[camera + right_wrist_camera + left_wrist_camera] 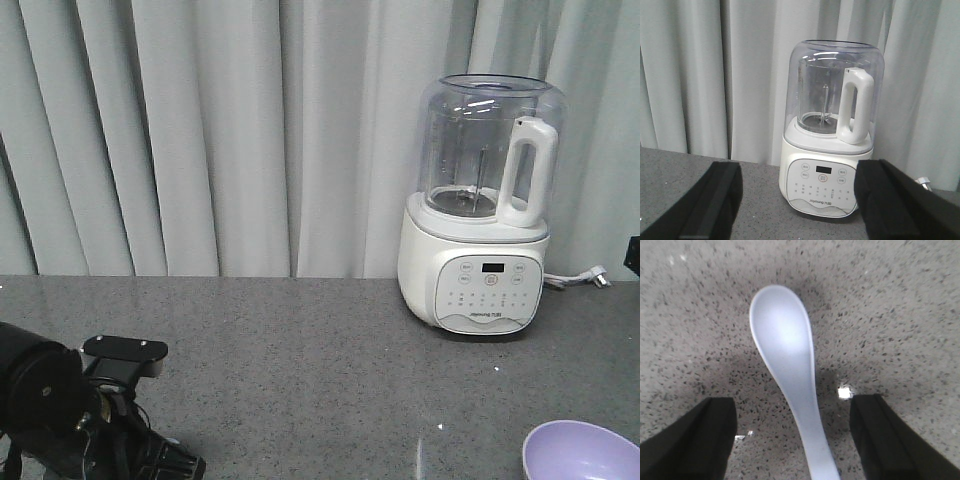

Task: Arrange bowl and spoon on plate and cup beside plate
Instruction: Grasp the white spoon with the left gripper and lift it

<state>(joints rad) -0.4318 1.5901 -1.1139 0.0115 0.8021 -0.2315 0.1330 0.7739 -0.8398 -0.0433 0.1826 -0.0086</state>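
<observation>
The white spoon (786, 360) lies flat on the speckled grey counter, scoop pointing away, its handle running down between the jaws of my left gripper (794, 437). That gripper is open, both black fingers (695, 440) standing clear of the handle on either side. The left arm (70, 410) shows at the bottom left of the front view. The lavender bowl (582, 452) sits at the bottom right edge there, partly cut off. My right gripper (797, 200) is open and empty, held above the counter and facing the blender. The plate and the cup are out of view.
A white blender (482, 210) with a clear jug stands at the back right of the counter (320, 360), its plug (598, 276) lying beside it. Grey curtains (200, 130) hang behind the counter.
</observation>
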